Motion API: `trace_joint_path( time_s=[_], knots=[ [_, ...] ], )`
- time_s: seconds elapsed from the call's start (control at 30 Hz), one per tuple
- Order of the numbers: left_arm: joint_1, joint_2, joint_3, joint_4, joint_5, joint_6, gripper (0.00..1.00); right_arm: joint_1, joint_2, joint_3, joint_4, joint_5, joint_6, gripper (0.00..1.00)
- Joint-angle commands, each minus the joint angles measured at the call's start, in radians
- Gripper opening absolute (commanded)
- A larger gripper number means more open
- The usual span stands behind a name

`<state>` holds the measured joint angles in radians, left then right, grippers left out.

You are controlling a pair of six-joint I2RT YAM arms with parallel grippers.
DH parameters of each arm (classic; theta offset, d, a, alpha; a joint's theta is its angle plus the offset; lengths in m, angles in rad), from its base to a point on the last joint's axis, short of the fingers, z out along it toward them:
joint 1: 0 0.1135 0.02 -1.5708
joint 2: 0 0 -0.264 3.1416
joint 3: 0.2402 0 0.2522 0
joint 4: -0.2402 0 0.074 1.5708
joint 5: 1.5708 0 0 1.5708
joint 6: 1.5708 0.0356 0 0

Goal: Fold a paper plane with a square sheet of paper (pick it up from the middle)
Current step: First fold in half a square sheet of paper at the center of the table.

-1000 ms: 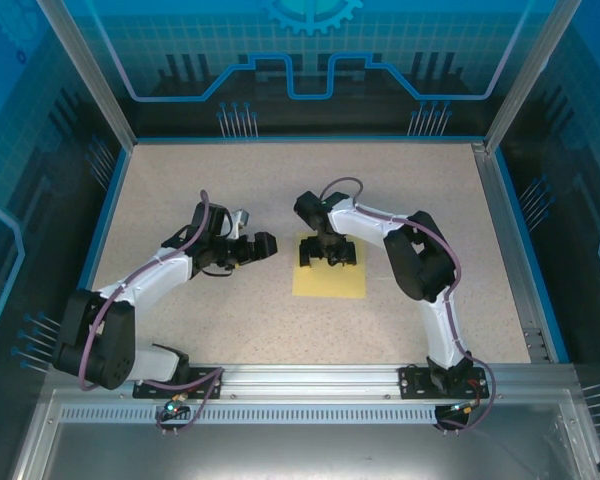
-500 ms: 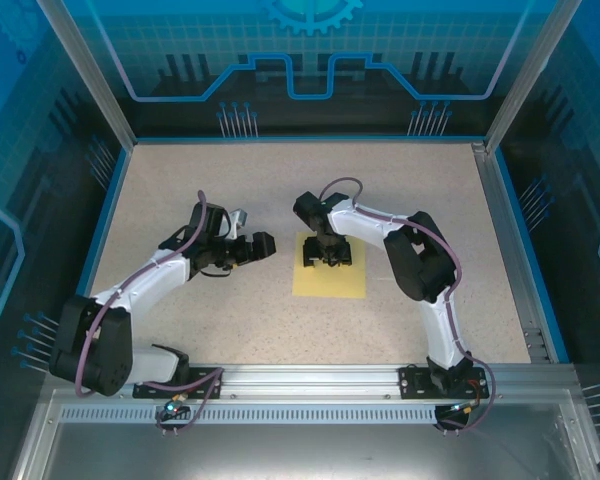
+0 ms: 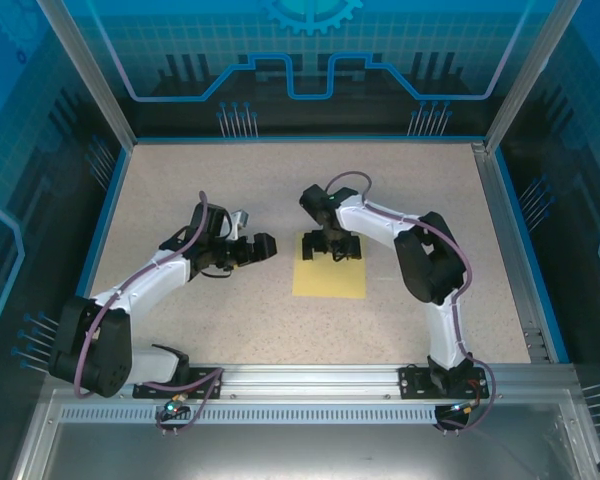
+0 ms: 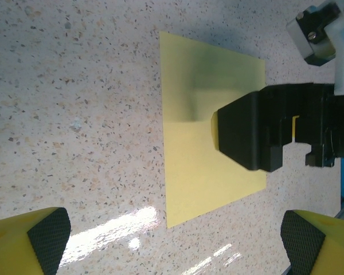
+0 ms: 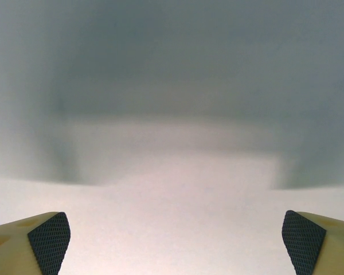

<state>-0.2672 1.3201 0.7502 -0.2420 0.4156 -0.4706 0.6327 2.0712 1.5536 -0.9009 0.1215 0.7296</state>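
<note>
The square sheet of paper (image 3: 330,280) is plain yellow and lies flat and unfolded on the speckled table, mid-table between the arms. My right gripper (image 3: 336,250) hangs low over the sheet's far edge, jaws open. In the left wrist view it is the black block (image 4: 255,134) above the sheet (image 4: 200,166). The right wrist view has wide-apart fingertips (image 5: 49,240) over a blurred pale surface. My left gripper (image 3: 256,240) is open just left of the sheet, pointing at it, fingertips (image 4: 49,238) wide apart. The paper plane is out of view.
Bare speckled tabletop (image 3: 230,180) surrounds the sheet. A blue rim (image 3: 110,210) and aluminium posts (image 3: 85,70) bound the table at the left, back and right. The metal base rail (image 3: 310,378) runs along the near edge.
The right gripper has shifted slightly toward the sheet's far edge and right, and its jaws stand wider than half a second ago. The left arm and the sheet have stayed put.
</note>
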Motion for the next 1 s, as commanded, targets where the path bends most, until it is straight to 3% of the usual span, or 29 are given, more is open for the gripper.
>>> trace_joint_path(
  time_s=[0.0, 0.23, 0.57, 0.73, 0.97],
  knots=[
    [-0.014, 0.011, 0.031, -0.014, -0.001, 0.008, 0.98, -0.039, -0.03, -0.062, 0.031, -0.009, 0.017, 1.0],
    [-0.023, 0.016, 0.029, -0.019, -0.004, 0.01, 0.98, -0.126, -0.146, -0.215, 0.107, -0.042, 0.017, 0.99],
    [-0.085, 0.072, 0.086, -0.044, -0.011, 0.005, 0.98, -0.119, -0.171, -0.259, 0.152, -0.078, -0.001, 0.99],
    [-0.135, 0.134, 0.116, -0.028, -0.017, -0.033, 0.98, -0.156, -0.227, -0.36, 0.28, -0.187, -0.01, 0.97],
    [-0.213, 0.26, 0.209, -0.011, -0.012, -0.078, 0.83, -0.214, -0.268, -0.472, 0.426, -0.327, -0.013, 0.9]
  ],
)
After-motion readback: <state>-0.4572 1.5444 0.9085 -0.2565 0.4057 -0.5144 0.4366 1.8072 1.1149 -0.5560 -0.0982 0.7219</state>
